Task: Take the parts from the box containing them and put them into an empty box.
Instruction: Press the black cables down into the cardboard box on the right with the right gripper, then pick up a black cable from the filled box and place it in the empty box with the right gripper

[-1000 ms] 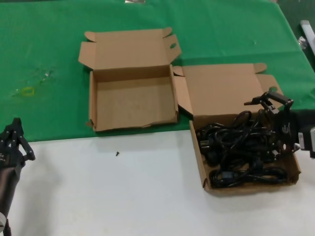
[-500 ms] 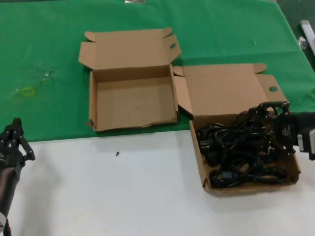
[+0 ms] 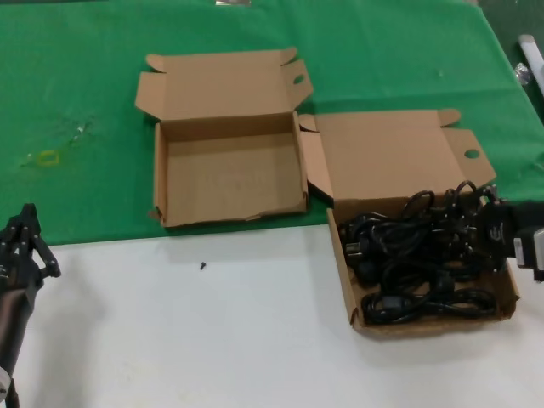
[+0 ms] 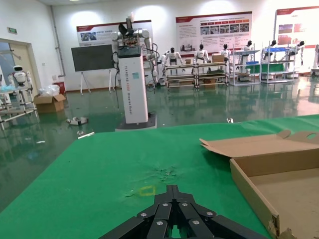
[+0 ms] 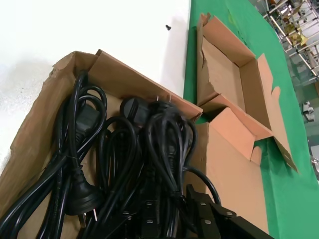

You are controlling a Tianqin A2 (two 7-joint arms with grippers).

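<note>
Nearest the robot, the left gripper [image 3: 28,223] is waiting at the near left edge of the surface [image 3: 212,340], over the white part and well apart from both boxes; in its own wrist view [image 4: 172,191] its fingers [image 4: 160,211] are lying pressed together, holding nothing. A small dark speck [image 3: 202,266] is lying on the white area between that gripper and the boxes. On the right, the box containing them [image 3: 425,316] is sitting with its straight front wall toward the robot and its lid [image 3: 391,153] lying open and flat on the green cloth [image 3: 85,85] behind it. The parts [image 3: 416,255] are lying piled inside this box as a tangle of black loops and plugs, filling most of its floor. The right gripper [image 3: 478,223] is reaching in from the right side, down among the cords at the far right corner of that box; in the right wrist view its black fingers [image 5: 209,219] are sitting buried in the loops [image 5: 149,159], and I cannot tell whether they are spread or pinching a cord. Farther off and to the left, the empty box [image 3: 229,212] is sitting on the green cloth with its wavy front wall toward the robot, its lid standing open behind, its right wall just beside the other box's lid.
</note>
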